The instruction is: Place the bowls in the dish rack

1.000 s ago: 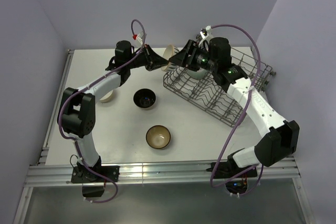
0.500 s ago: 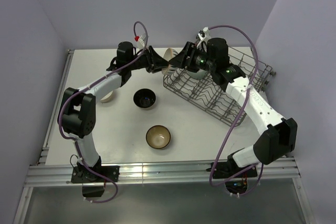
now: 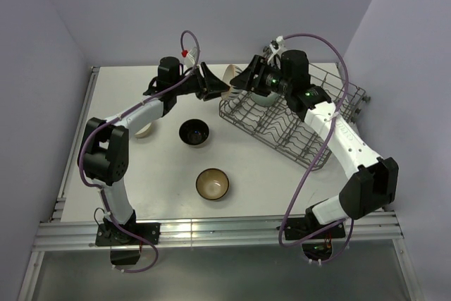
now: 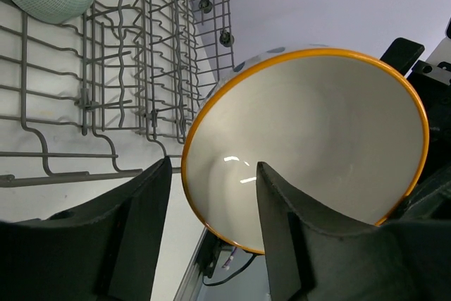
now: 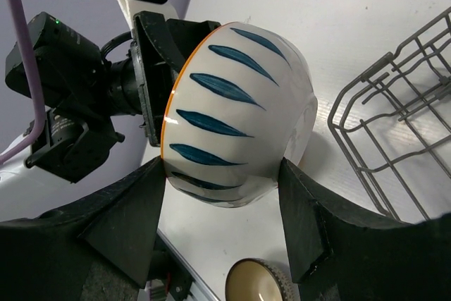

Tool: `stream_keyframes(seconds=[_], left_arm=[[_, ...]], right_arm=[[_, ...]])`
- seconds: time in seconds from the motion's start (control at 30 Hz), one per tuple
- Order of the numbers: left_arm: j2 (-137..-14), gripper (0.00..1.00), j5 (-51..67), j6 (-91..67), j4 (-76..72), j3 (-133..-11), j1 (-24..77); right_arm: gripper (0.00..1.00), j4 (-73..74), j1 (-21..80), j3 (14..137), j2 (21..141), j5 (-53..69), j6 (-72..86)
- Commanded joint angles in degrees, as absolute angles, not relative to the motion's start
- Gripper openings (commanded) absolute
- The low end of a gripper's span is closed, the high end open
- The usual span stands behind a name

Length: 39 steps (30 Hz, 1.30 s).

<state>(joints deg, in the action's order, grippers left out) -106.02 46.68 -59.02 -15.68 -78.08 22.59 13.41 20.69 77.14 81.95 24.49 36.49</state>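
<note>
Beside dish rack point(image 3: 282, 129): cream bowl point(image 5: 236, 114), orange rim, blue leaf strokes outside.

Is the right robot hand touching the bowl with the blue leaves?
Touching. In the right wrist view, the right gripper has its jaws pressed against opposite sides of the cream bowl, with no gap showing on either side.
</note>
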Motion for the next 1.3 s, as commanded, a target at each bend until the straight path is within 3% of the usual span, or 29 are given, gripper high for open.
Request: stream_keyframes(seconds=[0.0,0.27,0.47,1.27], left_arm=[[-106.35,0.57,47.02,-56.87,-15.47,-78.49,22.85],[-106.43,0.68,46.05,-54.76,-13.01,-78.92,22.85],[-106.17,0.95,44.57,-52.92,-9.94,-79.19,22.85],[-95.72,0.99,43.50,-46.49,-0.18,-78.84,16.70]], right_arm=[[0.00,10.98,20.13,79.19,82.09,23.91,35.77],[0.00,15.03,20.04,79.89,82.88,19.25,30.94],[0.00,15.73,19.95,79.54,83.76,16.00,28.13],[0.00,16.08,19.60,80.94,94.74,3.69,9.68]])
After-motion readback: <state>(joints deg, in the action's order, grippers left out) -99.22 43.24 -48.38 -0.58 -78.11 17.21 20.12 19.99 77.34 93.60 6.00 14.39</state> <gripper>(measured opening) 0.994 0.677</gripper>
